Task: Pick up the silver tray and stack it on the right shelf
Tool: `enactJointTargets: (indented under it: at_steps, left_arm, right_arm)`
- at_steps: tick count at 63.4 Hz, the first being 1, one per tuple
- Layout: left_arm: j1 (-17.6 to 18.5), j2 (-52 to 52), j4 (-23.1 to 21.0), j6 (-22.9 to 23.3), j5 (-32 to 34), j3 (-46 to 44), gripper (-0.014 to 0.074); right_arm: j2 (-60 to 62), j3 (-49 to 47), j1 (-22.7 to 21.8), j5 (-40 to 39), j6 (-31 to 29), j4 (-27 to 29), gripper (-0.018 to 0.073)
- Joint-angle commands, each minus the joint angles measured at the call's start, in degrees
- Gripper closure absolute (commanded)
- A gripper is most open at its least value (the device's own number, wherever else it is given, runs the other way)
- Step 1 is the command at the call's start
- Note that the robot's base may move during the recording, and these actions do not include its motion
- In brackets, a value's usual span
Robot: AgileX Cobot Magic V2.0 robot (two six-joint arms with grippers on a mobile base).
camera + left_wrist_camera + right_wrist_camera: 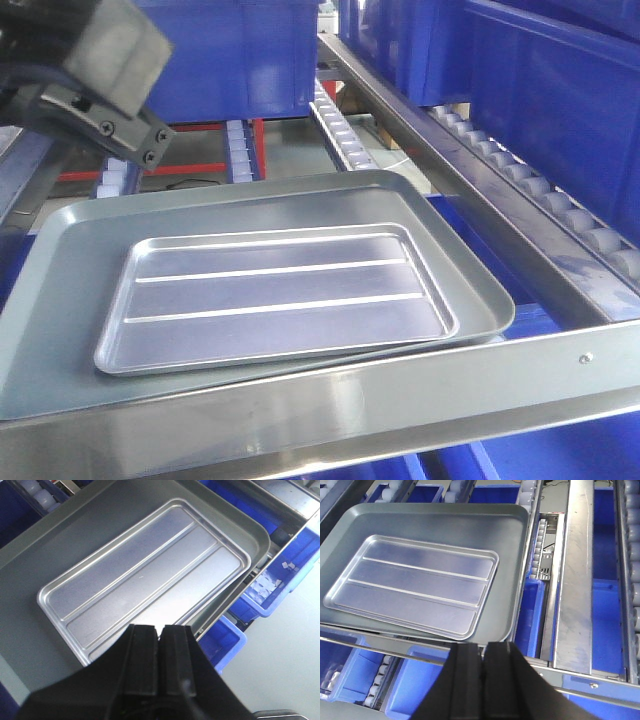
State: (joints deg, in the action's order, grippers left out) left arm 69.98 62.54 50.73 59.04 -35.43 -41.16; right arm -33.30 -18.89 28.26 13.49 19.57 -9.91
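The shiny rectangular ribbed silver tray (275,298) lies flat inside the larger dull grey tray (60,350), which rests on the rack just behind a flat steel front bar (330,410), with the right shelf's (585,235) sloping rail of small white rollers running alongside. The black left gripper (159,652) points toward the silver tray, fingers pressed together on nothing. The black right gripper (483,672) hovers over the front bar, fingers likewise closed and empty, blue plastic bins (417,680) showing below.
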Motion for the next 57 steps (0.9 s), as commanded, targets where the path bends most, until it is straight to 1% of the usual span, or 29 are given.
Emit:
enactJointTargets:
  at_steps: [1, 10, 12, 15, 17, 18, 19, 21, 23, 24, 25, 26, 27, 28, 30, 31, 33, 34, 39, 42, 45, 51, 57]
  left_arm:
    - [0.39, -1.32, 2.35, 0.66, 1.44, -1.42, 0.0697]
    - [0.39, -0.97, 2.35, 0.66, 1.32, -1.42, 0.0697]
    - [0.39, -0.83, 1.49, 0.66, 1.61, -1.42, 0.0697]
    - [0.39, -0.83, -1.12, -0.13, 1.83, -1.42, 0.0697]
    - [0.39, -1.06, -3.58, -2.68, 2.87, -1.42, 0.0697]
    - [0.39, -1.04, -5.71, -4.35, 3.34, -1.42, 0.0697]
    - [0.39, -1.04, -7.23, -7.28, 4.19, -1.42, 0.0697]
    - [0.39, -1.18, -11.04, -11.26, 5.02, -1.42, 0.0697]
    - [0.08, -1.31, -15.42, -16.88, 6.16, -1.42, 0.0697]
    - [-0.18, -1.46, -18.24, -18.71, 6.47, -1.42, 0.0697]
    - [-0.34, -1.59, -20.08, -20.52, 6.83, -1.42, 0.0697]
    - [-0.62, -1.88, -22.84, -23.28, 7.24, -1.42, 0.0697]
    - [-0.74, -2.03, -24.66, -26.25, 7.53, -1.42, 0.0697]
    - [-1.0, -2.23, -27.25, -28.34, 7.67, -1.42, 0.0697]
    - [-1.3, -2.66, -30.52, -32.53, 8.23, -1.42, 0.0697]
    - [-1.54, -3.02, -32.72, -35.53, 8.48, -1.3, 0.0697]
    - [-1.94, -3.62, -35.29, -39.26, 9.31, -1.07, 0.0697]
    - [-2.24, -4.18, -36.95, -41.84, 9.97, -0.78, 0.0697]
    - [-3.3, -6.95, -41.83, -50.09, 14.02, 1.47, 0.0697]
    - [-4.12, -9.16, -43.83, -53.52, 17.62, 3.8, 0.0697]
    - [-4.76, -11.55, -44.26, -55.12, 21.71, 6.66, 0.0697]
    - [-6.62, -16.57, -44.36, -55.56, 29.91, 13.7, 0.0697]
    - [-9.55, -21.41, -44.77, -55.56, 35.07, 19.9, 0.0697]
  right_arm:
    - [0.21, -1.68, -0.25, -4.96, -0.44, -0.83, 0.0503]
    - [0.21, -1.68, -0.25, -4.96, -0.44, -0.83, 0.0503]
    - [0.21, -1.68, -0.25, -4.96, -0.44, -0.83, 0.0503]
    - [0.21, -1.68, -0.25, -4.96, -0.44, -0.83, 0.0503]
    - [0.21, -1.68, -0.25, -4.89, -0.44, -0.83, 0.0503]
    - [0.21, -1.68, -0.25, -4.89, -0.44, -0.83, 0.0503]
    - [0.21, -1.68, -0.25, -4.89, -0.44, -0.83, 0.0503]
    - [0.21, -1.68, -0.25, -4.89, -0.44, -0.83, 0.0503]
    - [0.21, -1.68, -0.25, -4.89, -0.44, -0.83, 0.0503]
    - [0.21, -1.68, -0.25, -4.89, -0.44, -0.83, 0.0503]
    - [0.21, -1.68, -0.25, -4.89, -0.44, -0.83, 0.0503]
    - [0.21, -1.68, -0.25, -4.89, -0.44, -0.83, 0.0503]
    - [0.21, -1.68, -0.25, -4.89, -0.44, -0.83, 0.0503]
    - [0.21, -1.68, -0.25, -4.89, -0.44, -0.83, 0.0503]
    - [0.21, -1.68, -0.25, -4.89, -0.44, -0.83, 0.0503]
    - [0.21, -1.68, -0.25, -4.89, -0.44, -0.83, 0.0503]
    - [0.21, -1.68, -0.25, -4.89, -0.44, -0.83, 0.0503]
    - [0.21, -1.68, -0.25, -4.89, -0.44, -0.83, 0.0503]
    - [0.21, -1.68, -0.25, -4.89, -0.44, -0.83, 0.0503]
    - [0.21, -1.68, -0.25, -4.89, -0.44, -0.83, 0.0503]
    - [0.21, -1.68, -0.25, -4.89, -0.44, -0.83, 0.0503]
    - [0.21, -1.68, -0.25, -4.89, -0.44, -0.83, 0.0503]
    - [0.21, -1.68, -0.25, -4.89, -0.44, -0.83, 0.0503]
